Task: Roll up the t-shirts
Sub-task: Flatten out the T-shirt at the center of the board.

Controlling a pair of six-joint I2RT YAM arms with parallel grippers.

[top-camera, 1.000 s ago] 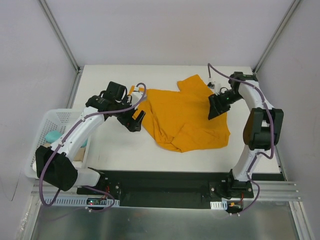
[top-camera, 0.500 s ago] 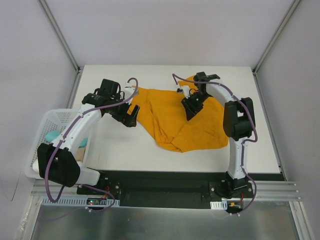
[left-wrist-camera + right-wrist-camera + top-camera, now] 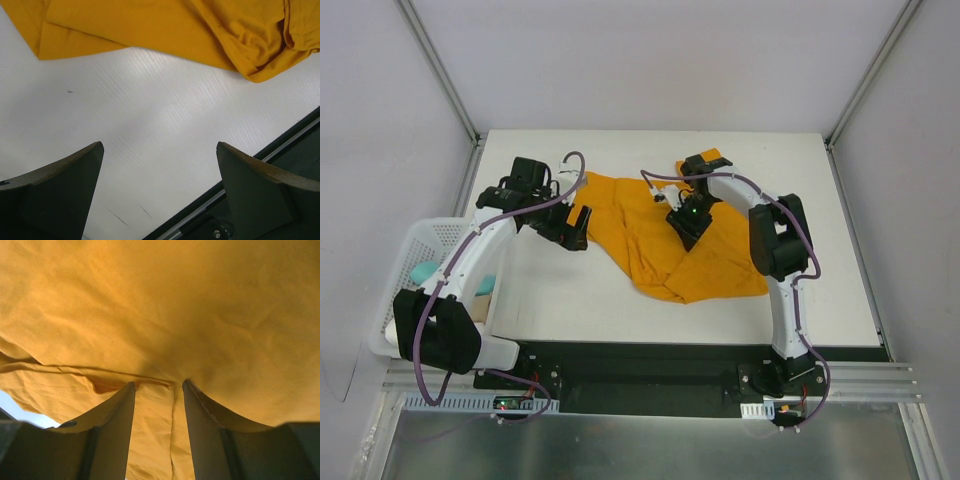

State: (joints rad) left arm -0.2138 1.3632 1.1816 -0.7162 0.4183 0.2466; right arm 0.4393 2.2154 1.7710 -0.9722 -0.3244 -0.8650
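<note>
**Mustard-orange t-shirt** (image 3: 720, 265) lies rumpled on the middle of the white desk (image 3: 570, 290), spread unevenly with several folds and overlapping layers. One corner points toward the near edge, and a flap reaches toward the far edge beside the right arm.

**Right pincer** (image 3: 685, 225) is down on the middle of the shirt. In the right wrist view its two fingers (image 3: 117, 415) stand a little way apart with cloth (image 3: 160, 315) filling the frame. A stitched seam crosses just at the tips. Whether the fingers clamp the cloth or merely press into it cannot be told.

**Left pincer** (image 3: 575, 228) hangs just beside the shirt's left edge with its jaws spread wide and nothing between them. The left wrist view shows bare desk (image 3: 150, 125) under the pincer (image 3: 159, 147) and the shirt's edge (image 3: 150, 25) beyond it, apart from the fingers.

**Surroundings.** Pale grey wall panels close the desk on three sides, with slanting metal posts at the far corners. A black base plate (image 3: 650, 365) carries both arms at the near edge. A white mesh basket (image 3: 405, 250) stands off the left side and holds a teal object (image 3: 423, 270), which the left arm partly covers.

**Obscured.** The neck and sleeves cannot be sorted out among the folds, and the right arm hides part of the far flap.
</note>
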